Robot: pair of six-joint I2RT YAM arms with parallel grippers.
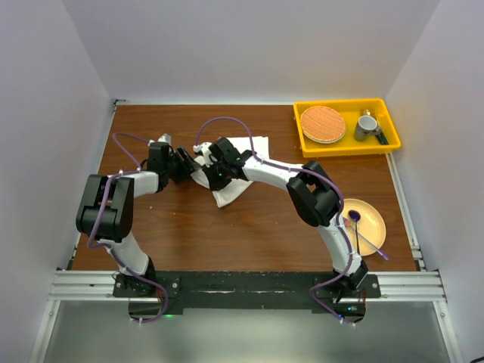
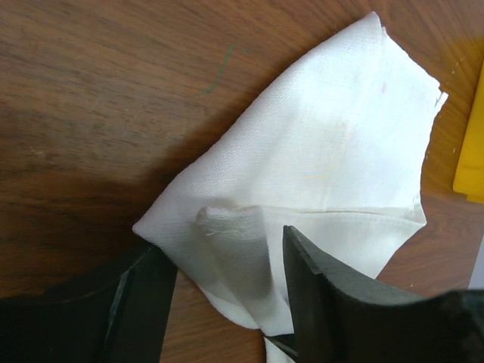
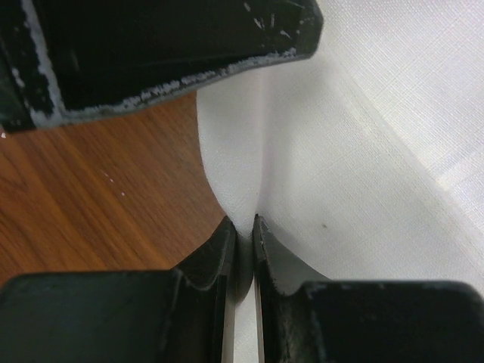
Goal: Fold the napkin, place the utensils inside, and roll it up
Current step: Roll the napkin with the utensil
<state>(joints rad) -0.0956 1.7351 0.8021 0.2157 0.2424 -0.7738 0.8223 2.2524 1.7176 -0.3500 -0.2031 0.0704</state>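
Observation:
The off-white napkin lies crumpled on the brown table left of centre, one corner spread toward the back. My right gripper is shut on the napkin's edge, and the cloth comes up pinched between its fingertips. My left gripper faces it from the left. In the left wrist view this gripper is open, its jaws standing on either side of a raised ridge of napkin without touching it. The utensils are on the yellow plate.
A yellow bin at the back right holds a round woven disc and a cup. A yellow plate near the right arm carries a silver-handled utensil with a purple end. The right arm stretches across the table's middle.

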